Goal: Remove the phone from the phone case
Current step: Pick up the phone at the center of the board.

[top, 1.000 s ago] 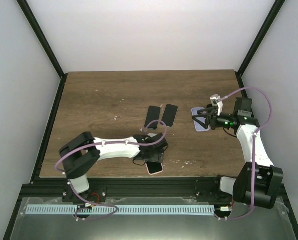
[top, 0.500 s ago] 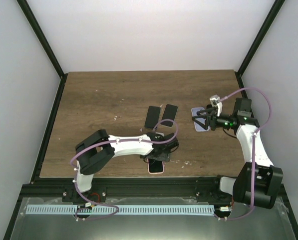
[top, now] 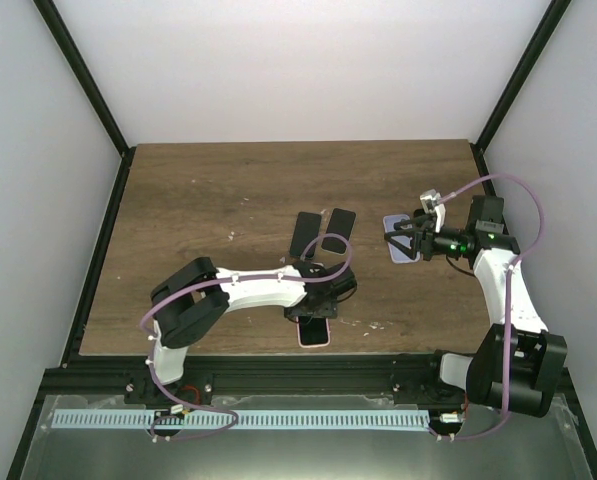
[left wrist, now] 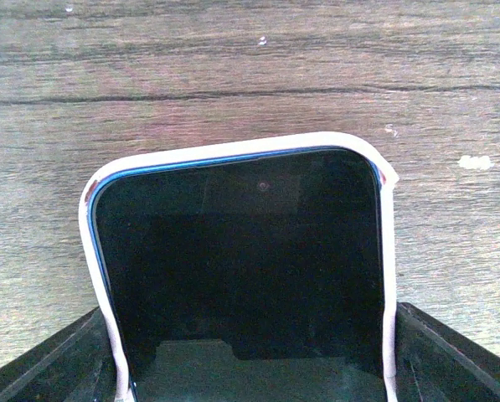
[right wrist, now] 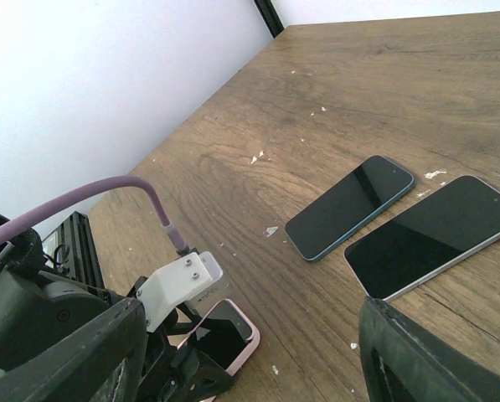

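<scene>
Straddling the pink phone case [left wrist: 233, 146] at the table's [top: 198, 200] 6 o'clock edge, my left gripper [top: 316, 310] is the nearer arm. The phone [left wrist: 241, 268] sits inside it, long axis 12-to-6, straight out from the fingers. The jaws pinch it. My right gripper [top: 408, 238] is spread and empty at 3 o'clock. Count: one cased phone, two bare phones [right wrist: 350, 207] [right wrist: 430, 236], one lilac case [top: 399, 250].

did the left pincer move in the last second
Yes. The left pincer has shifted slightly right, judged against the left bare phone beyond it, and now sits over the pink-cased phone.
</scene>
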### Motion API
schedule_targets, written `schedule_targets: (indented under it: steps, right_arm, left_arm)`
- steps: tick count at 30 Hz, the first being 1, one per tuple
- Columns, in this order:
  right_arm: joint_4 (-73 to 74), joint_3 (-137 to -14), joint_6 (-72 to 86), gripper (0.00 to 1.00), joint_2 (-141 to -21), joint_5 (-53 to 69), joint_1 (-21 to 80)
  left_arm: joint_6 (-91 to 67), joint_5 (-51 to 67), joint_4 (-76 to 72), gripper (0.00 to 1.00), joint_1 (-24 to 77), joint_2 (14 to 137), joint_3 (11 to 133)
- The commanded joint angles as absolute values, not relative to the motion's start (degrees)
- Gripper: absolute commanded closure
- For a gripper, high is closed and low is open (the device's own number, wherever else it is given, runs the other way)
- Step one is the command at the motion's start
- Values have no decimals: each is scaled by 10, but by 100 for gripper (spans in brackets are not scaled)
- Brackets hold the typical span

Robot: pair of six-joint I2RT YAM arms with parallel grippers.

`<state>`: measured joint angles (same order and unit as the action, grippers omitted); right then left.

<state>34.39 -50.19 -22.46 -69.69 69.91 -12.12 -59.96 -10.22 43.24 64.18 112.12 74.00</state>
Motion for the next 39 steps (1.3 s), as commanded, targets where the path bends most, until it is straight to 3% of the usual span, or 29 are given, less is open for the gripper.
schedule_targets:
  steps: [1,6,7,8,15,16,19,21,29,33,39]
  right_arm:
    - [350,-527,-226,30,-699,708,-120]
    - [328,-528,-213,27,-675,635,-120]
    - [319,-528,-209,18,-662,620,-120]
    - [316,-530,-212,2,-652,616,-120]
    - [257,-489,-164,0,-572,643,-116]
    - [256,-487,-161,2,-570,644,-99]
    - [302,-520,-177,22,-593,608,-23]
    - [320,-537,-174,27,-610,580,28]
    - [306,-549,-132,32,-651,434,240]
    - [297,-578,-113,44,-688,417,292]
    - [322,-629,-107,45,-758,396,363]
  left_arm:
    - [-594,-64,426,27,645,1119,713]
    - [-555,-142,424,34,647,1008,700]
    - [-553,-167,424,34,647,986,696]
    - [-550,-184,426,35,646,962,693]
    - [-501,-270,396,36,635,836,687]
    - [-498,-280,381,36,631,819,682]
    - [-497,-310,327,36,626,773,663]
    - [-502,-330,293,36,626,744,649]
    - [-564,-382,204,36,627,672,572]
    - [-578,-383,162,37,631,653,541]
    - [-586,-389,190,36,640,679,568]
